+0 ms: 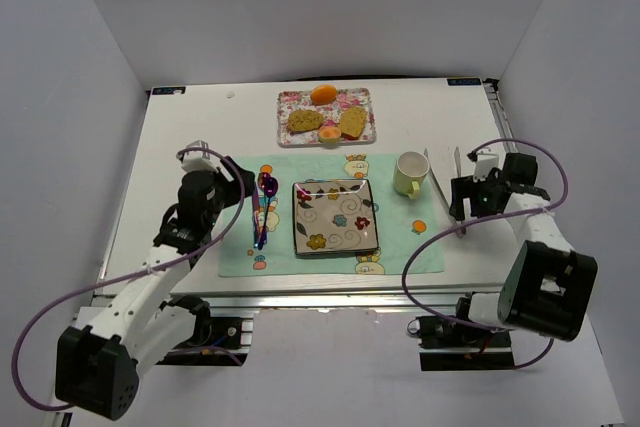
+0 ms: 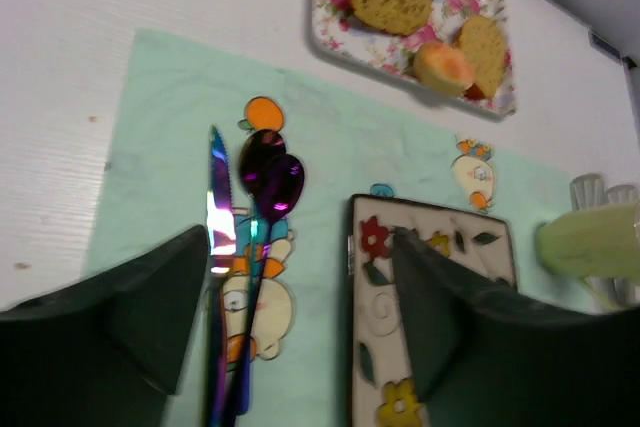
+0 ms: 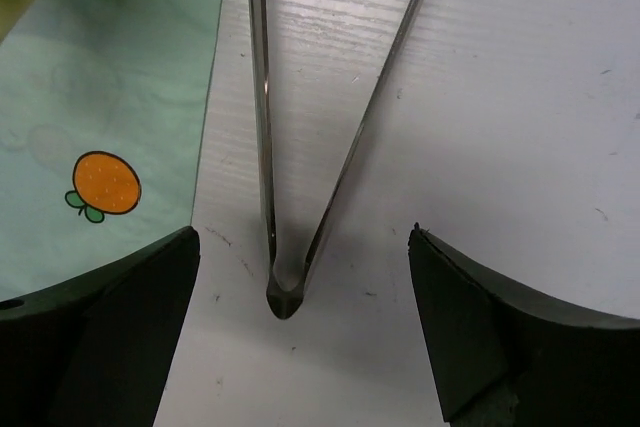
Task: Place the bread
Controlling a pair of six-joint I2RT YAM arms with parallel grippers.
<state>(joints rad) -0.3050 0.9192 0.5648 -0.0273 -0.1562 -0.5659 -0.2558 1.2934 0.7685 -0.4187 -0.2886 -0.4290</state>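
1. The bread [image 1: 329,133] is a small round bun. It sits at the near edge of the flowered tray [image 1: 287,97], far across the table, between the two brown slices [image 1: 305,120]. It lies close against the right-hand slice, with the orange fruit [image 1: 322,94] behind.
2. The left gripper [image 2: 300,247] has its jaws parted with nothing between them. It hangs over the knife [image 2: 216,207] and spoons [image 2: 272,175] on the left of the placemat [image 1: 400,237]. From above, the bun lies at about 2 o'clock from it.
3. The right gripper [image 3: 302,237] has its jaws spread wide and empty. They stand either side of the hinge of the metal tongs [image 3: 283,292], which lie on bare table just right of the placemat. No contact shows, and how high the jaws stand above the tongs cannot be told.
4. From above, the bun lies at about 10 o'clock from the right gripper, beyond the cup [image 1: 408,174].
5. In the right wrist view the tongs' long axis runs 6 to 12 o'clock — hinge near, arms fanning away. The jaws stand across that axis at 3 and 9.
6. By my reading, the left arm is nearer the bun, while the right is set to take the tongs first.
7. The bun is round, so no approach angle is favoured — the plate [image 1: 335,217] lies at about 6 o'clock from it.
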